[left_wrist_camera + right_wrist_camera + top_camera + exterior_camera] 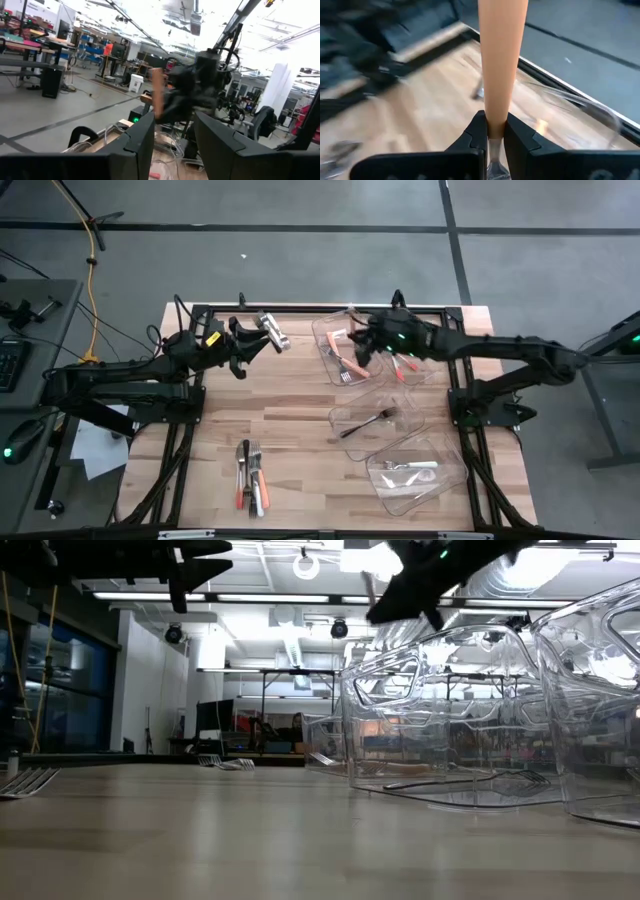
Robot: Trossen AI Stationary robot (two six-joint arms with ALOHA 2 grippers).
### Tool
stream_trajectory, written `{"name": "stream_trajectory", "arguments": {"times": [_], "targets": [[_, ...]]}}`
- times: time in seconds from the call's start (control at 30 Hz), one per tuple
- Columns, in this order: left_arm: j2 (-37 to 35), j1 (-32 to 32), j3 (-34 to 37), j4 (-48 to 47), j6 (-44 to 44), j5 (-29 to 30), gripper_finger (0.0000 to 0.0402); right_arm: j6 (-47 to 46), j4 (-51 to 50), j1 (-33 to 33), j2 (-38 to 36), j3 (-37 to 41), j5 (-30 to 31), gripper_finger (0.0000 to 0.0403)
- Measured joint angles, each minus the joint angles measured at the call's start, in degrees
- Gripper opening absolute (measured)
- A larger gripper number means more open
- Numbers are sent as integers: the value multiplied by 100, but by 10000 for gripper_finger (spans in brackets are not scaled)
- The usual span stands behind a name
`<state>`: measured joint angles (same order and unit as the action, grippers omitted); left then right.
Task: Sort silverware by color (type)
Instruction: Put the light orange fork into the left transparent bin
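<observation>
My right gripper [360, 340] is above the far clear bin [385, 320] and is shut on an orange-handled piece of silverware [502, 60]. Its orange handle [337, 335] stands up from the fingertips. My left gripper [243, 343] hangs open in the air at the far left, facing the right gripper, with nothing between its fingers [145, 140]. More orange-handled pieces [350, 366] lie in the far bin. A loose heap of silverware [250, 475] lies flat on the table near the front edge. My right gripper pinches the piece between its two fingers where the orange handle meets the metal neck [494, 131]. The handle rises across the fingers, up from their tips. The fingers slant slightly down, coming from the table's right. The piece is lifted clear of bin and table.
A middle clear bin [345, 415] holds a dark fork [368, 421]. A near clear bin [440, 485] holds white-handled pieces [412, 466]. Bare wood lies between the heap and the bins. A black frame edges the table's far side.
</observation>
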<state>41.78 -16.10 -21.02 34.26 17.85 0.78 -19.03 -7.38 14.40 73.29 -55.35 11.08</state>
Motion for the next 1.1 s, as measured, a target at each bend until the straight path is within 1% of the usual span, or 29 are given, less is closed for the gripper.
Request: {"name": "stream_trajectory", "arguments": {"times": [0.1,0.2,0.33,0.4,0.57,0.7,0.77,0.93,1.1], "targets": [[-2,4,0,1,0,141,127,-179,-425,407,565,-327,-248,22],[-2,1,0,25,0,264,127,-467,-738,752,1123,-582,-826,22],[-2,0,0,31,0,273,127,-874,-1091,1054,1806,-774,-1794,22],[-2,0,0,33,-3,273,127,-969,-1101,1130,2088,-791,-2064,22],[-2,0,0,35,-2,339,127,-1097,-1073,1230,2651,-800,-2117,22],[-2,0,0,35,-2,358,127,-1101,-985,1227,2873,-802,-2112,24],[-2,0,0,34,-2,358,127,-1187,-982,1224,2907,-806,-2119,34],[-2,0,0,35,2,358,127,-1359,-952,1224,2919,-806,-2083,76],[-2,0,0,34,2,358,127,-1371,-942,1224,2919,-806,-2087,96]]}}
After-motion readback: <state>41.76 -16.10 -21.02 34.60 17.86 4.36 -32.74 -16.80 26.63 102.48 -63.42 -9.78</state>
